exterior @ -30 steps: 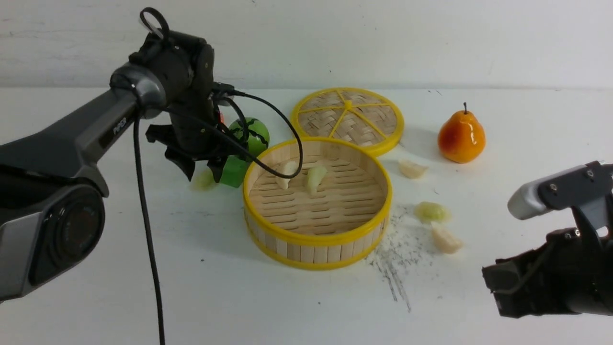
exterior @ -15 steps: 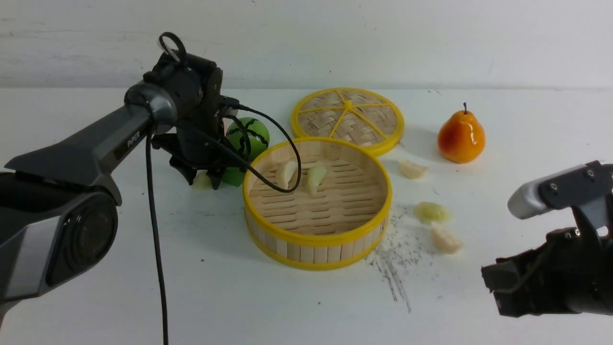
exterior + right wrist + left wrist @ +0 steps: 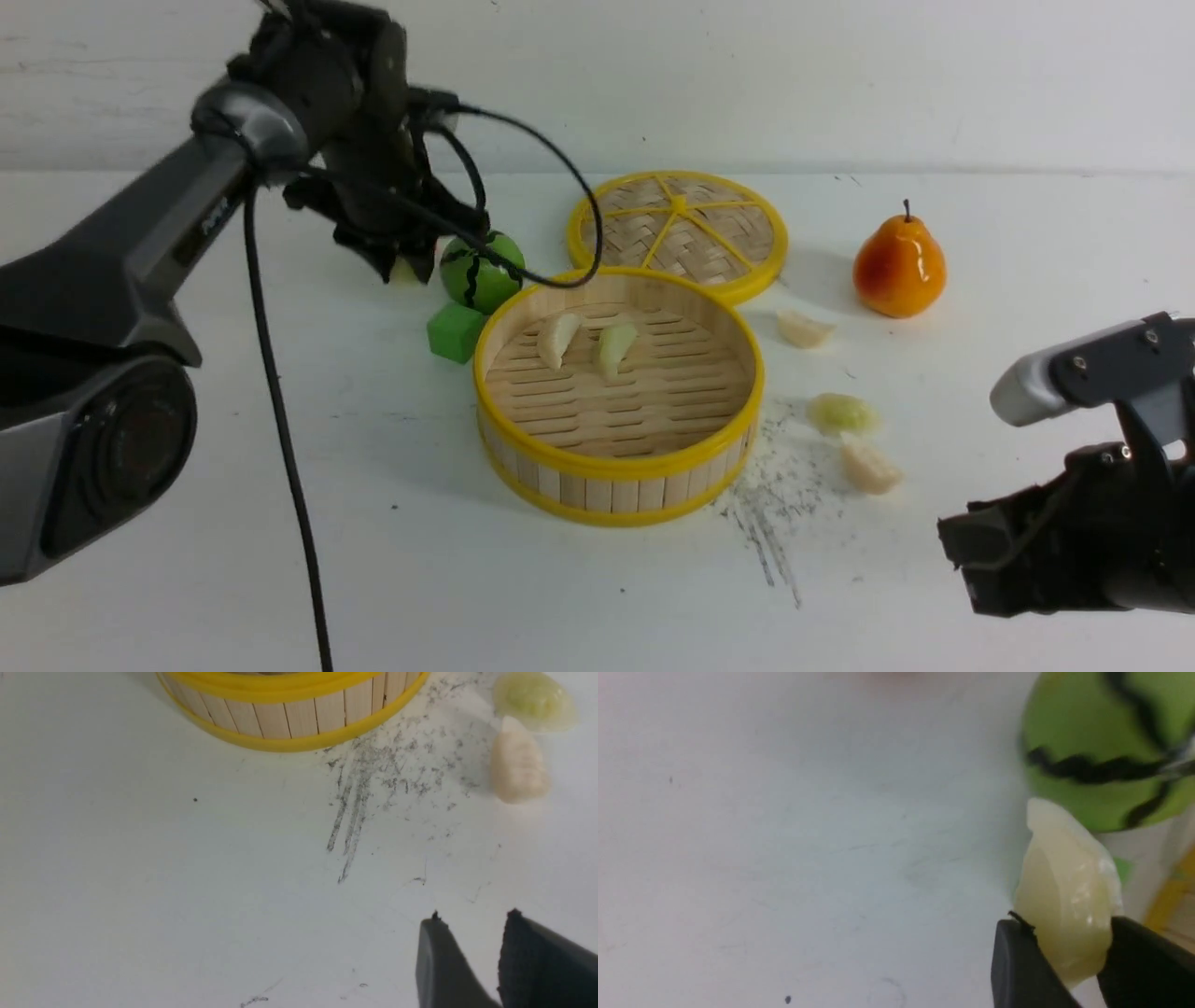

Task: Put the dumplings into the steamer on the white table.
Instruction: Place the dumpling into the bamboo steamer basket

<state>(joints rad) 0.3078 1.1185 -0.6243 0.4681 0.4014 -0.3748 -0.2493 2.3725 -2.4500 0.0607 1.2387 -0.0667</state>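
The left gripper (image 3: 1064, 947) is pinching a pale crescent-shaped toy dumpling (image 3: 1064, 886) between its dark jaws, hanging above the scuffed white table (image 3: 420, 560) at the far left, beside a green black-striped ball (image 3: 481, 271). The right gripper (image 3: 474, 914) is hovering low at the near right, jaws slightly apart with nothing between them. The round bamboo steamer with yellow rims (image 3: 616, 467) is sitting at centre, carrying two dumplings (one cream dumpling (image 3: 557, 338), one pale green dumpling (image 3: 614, 345)); three loose dumplings (image 3: 840, 413) are lying on the table to its right.
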